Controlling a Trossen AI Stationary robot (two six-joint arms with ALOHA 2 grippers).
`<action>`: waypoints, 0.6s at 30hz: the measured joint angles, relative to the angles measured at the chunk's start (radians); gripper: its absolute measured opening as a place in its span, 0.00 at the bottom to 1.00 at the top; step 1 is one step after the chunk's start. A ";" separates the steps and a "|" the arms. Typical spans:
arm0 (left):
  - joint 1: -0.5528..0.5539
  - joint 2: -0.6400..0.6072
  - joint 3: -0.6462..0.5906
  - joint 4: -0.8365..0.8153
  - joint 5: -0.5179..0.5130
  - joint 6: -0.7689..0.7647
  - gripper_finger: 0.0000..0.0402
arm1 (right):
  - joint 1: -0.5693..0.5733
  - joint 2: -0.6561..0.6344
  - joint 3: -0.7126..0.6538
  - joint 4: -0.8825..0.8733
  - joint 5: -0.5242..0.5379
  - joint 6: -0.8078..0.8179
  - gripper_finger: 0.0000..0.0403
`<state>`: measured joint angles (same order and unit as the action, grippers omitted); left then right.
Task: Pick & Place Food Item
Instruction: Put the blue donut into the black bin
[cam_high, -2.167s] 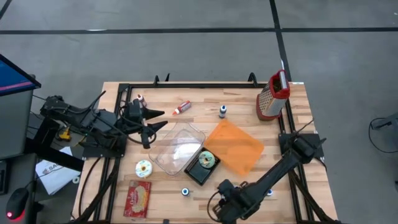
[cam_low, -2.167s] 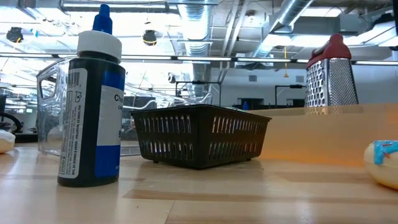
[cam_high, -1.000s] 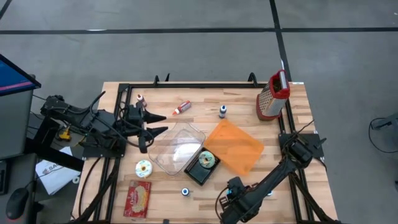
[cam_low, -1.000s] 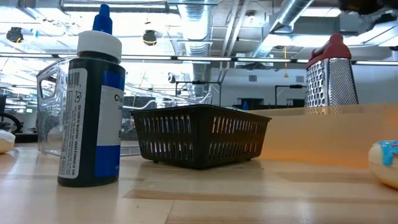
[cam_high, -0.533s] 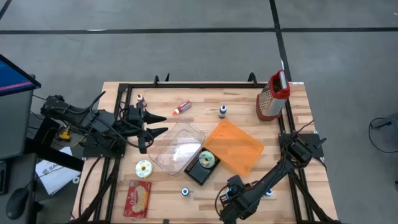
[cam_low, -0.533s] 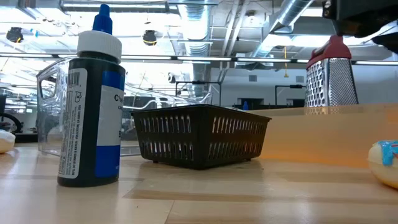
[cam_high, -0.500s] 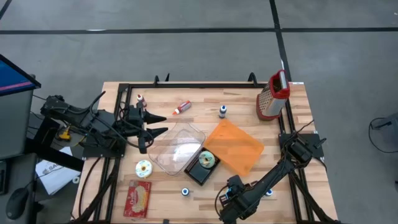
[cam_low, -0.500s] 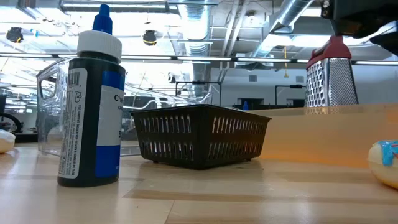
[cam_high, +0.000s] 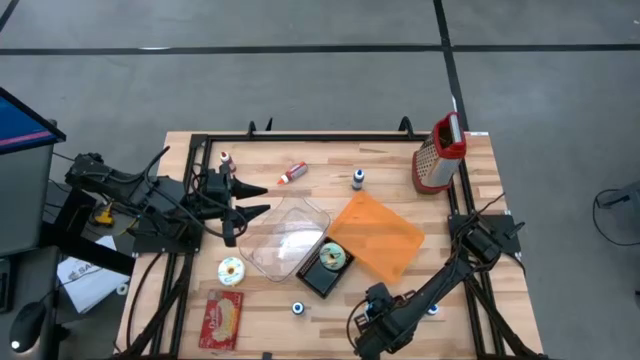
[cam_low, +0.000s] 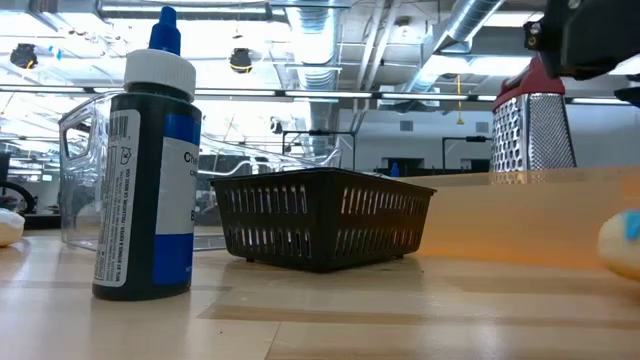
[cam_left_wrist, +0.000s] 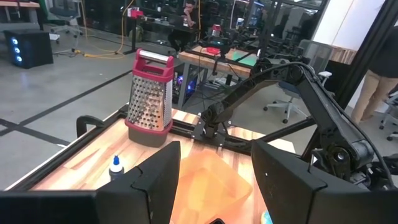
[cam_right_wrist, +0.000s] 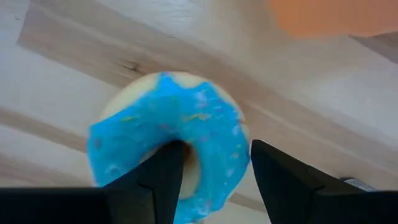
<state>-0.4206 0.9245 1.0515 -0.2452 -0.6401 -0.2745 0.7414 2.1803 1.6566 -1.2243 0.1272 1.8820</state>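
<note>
The right pincer (cam_right_wrist: 211, 180) points down, fingers apart astride the blue donut (cam_right_wrist: 168, 146) on the tabletop (cam_high: 470, 200) by the orange sheet (cam_high: 378, 235); left pincer (cam_high: 255, 197) waits level, apart.

Dark bottle (cam_low: 148, 170) with white label, letters "Ch" legible beside a barcode, remainder unreadable

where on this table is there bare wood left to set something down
Bare wood lies between the red packet and the small blue-capped bottle, and along the far edge between the red-tipped bottle and the grater. The middle is crowded: clear tub, black basket, orange sheet.
</note>
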 joint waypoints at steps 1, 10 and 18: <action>0.000 0.000 0.000 0.000 0.001 0.000 0.48 | 0.000 0.000 -0.003 0.009 -0.001 0.000 0.45; 0.000 0.000 0.000 0.000 0.000 0.000 0.48 | -0.005 0.000 -0.010 0.017 -0.002 0.003 0.44; 0.000 0.000 0.000 0.000 -0.001 0.000 0.48 | -0.004 0.000 -0.010 0.018 -0.001 0.014 0.29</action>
<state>-0.4205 0.9245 1.0515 -0.2455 -0.6407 -0.2749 0.7376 2.1803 1.6463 -1.2060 0.1265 1.8965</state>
